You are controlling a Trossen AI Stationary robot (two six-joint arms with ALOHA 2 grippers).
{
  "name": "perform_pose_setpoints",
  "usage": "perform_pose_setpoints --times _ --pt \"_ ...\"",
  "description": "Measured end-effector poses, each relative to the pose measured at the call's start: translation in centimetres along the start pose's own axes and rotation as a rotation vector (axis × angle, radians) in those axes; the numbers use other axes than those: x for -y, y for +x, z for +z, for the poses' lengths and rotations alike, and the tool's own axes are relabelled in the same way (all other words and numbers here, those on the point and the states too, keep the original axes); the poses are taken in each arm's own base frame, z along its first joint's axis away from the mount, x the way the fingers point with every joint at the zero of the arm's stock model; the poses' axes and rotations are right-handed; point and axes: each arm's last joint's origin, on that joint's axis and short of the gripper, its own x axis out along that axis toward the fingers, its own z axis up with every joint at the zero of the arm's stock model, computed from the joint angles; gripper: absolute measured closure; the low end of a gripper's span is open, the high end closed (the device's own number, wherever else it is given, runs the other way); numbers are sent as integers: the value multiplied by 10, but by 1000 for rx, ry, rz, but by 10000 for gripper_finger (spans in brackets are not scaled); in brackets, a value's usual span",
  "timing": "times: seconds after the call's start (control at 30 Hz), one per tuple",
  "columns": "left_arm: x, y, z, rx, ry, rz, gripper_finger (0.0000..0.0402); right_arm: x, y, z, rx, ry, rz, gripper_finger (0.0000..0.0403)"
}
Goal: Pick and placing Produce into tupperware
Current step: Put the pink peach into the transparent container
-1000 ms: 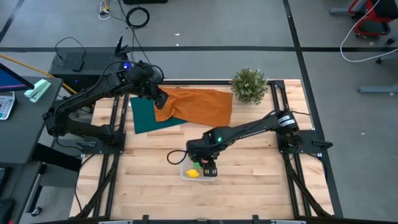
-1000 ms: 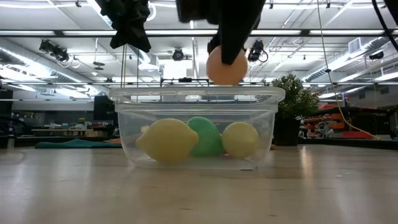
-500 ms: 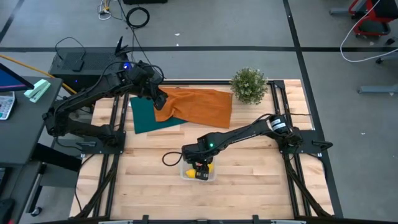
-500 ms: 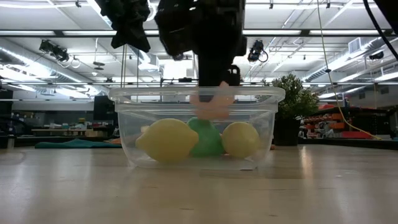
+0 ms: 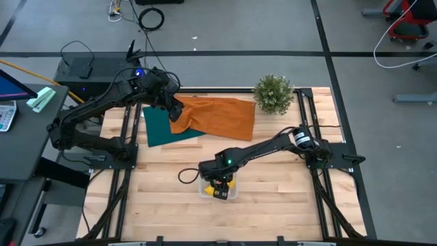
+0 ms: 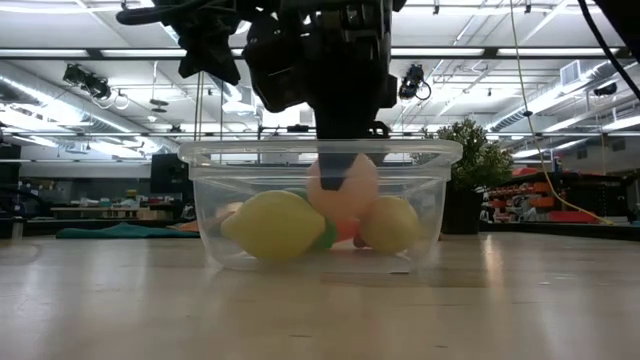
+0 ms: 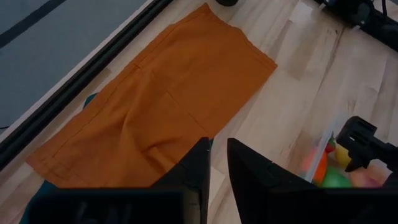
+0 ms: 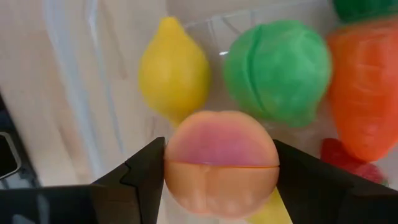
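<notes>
I see a pale reddish apple [image 8: 221, 163], yellow lemon [image 8: 173, 70], green round fruit [image 8: 277, 70], orange carrot [image 8: 365, 87], clear tupperware [image 6: 320, 155], and orange cloth [image 5: 217, 116].

No readable text, label, brand or number in any view. Nothing legible on the tupperware [image 6: 320, 205], the produce, the arms or the worktop [image 5: 273, 184]. Room signs in the low view are too small to read.

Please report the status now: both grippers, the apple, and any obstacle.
Right gripper shut on apple, inside tupperware. Left gripper parked over orange cloth, nearly closed. No obstacle.
</notes>
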Motion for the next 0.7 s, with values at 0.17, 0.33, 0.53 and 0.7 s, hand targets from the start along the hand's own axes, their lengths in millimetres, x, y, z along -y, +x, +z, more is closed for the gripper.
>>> perform_pose_setpoints --times 0.17,0.33,0.53,0.7 --pt "0 0 0 0 0 0 346 -2 0 -1 -15 -3 29 168" --pt "0 0 0 0 -1 0 341 -1 0 -1 -16 3 29 151" --pt "0 0 0 0 -1 0 340 -2 0 -1 -24 3 41 145" --pt "0 0 0 0 -4 0 347 -2 0 -2 -27 4 41 144"
